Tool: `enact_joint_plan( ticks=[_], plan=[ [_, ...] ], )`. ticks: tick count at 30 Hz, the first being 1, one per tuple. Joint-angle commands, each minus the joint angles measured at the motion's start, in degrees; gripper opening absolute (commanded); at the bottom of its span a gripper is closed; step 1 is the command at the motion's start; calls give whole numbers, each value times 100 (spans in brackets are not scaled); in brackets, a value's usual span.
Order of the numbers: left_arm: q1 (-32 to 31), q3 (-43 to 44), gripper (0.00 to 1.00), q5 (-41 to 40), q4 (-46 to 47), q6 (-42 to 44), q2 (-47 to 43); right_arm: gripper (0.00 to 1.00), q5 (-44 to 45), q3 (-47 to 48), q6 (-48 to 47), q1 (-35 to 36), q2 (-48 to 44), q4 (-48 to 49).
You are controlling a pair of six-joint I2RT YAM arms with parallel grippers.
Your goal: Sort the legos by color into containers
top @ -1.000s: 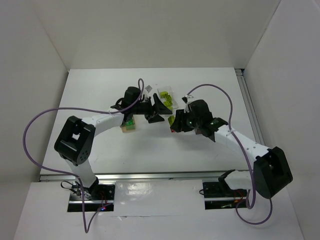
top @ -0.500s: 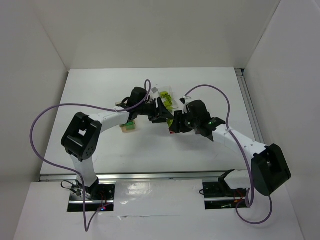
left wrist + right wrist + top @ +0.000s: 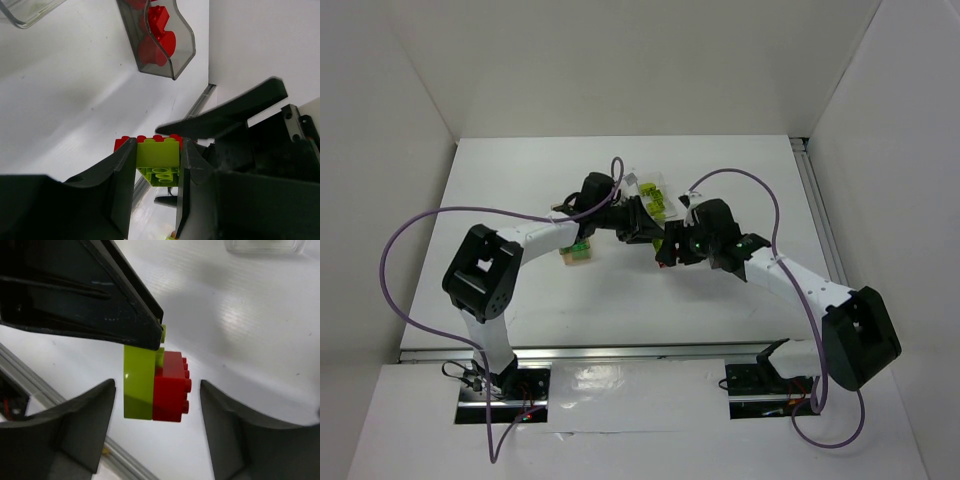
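My left gripper point(image 3: 157, 166) is shut on a lime brick point(image 3: 159, 151) that has a red brick point(image 3: 120, 143) stuck to its studs, and holds the pair above the table. In the right wrist view the lime brick point(image 3: 139, 385) and the red brick point(image 3: 171, 387) hang between the spread fingers of my open right gripper point(image 3: 158, 407), touching neither. In the top view the left gripper point(image 3: 648, 226) and the right gripper point(image 3: 671, 246) meet at the table's middle. A smoky tray point(image 3: 176, 56) holds red bricks. The clear tray point(image 3: 658, 186) holds lime bricks. The peach tray point(image 3: 576, 254) holds a green brick.
A corner of the clear tray point(image 3: 27, 12) shows at the top left of the left wrist view. The two arms and their purple cables crowd the middle of the table. A metal rail runs along the table's near edge point(image 3: 620, 352).
The left arm shifted only slightly, its gripper already beside the right gripper. The right gripper shifted slightly left. In the last half second little has moved.
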Motion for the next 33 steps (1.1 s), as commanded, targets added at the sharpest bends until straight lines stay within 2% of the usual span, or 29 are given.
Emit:
enact_joint_plan(
  ticks=[1,3,5,9,11,15,21,26,33],
  plan=[
    [51,231,0,104,-85,214,-77,79,146,309,1,59,-88,158],
    [148,231,0,104,-86,214,-130,97,366,309,53,59,-229,158],
    [359,135,0,227,19,-75,-209,100,524,187,106,59,-457,158],
    [684,-226,0,351,397,-645,-499,100,719,-305,220,59,-1081,761],
    [851,-463,0,403,581,-954,-788,94,771,-630,220,59,-1492,1018],
    [904,-648,0,-149,573,-1779,-1412,86,877,-921,98,112,-1829,1519],
    [957,-701,0,-511,354,-2414,-1791,86,754,-921,-8,296,-1575,2011],
    [957,-648,0,-643,292,-2476,-1862,89,754,-860,-61,367,-1311,2398],
    [957,-464,0,-643,28,-2476,-1862,80,763,-587,-8,524,-775,2663]
  ],
)
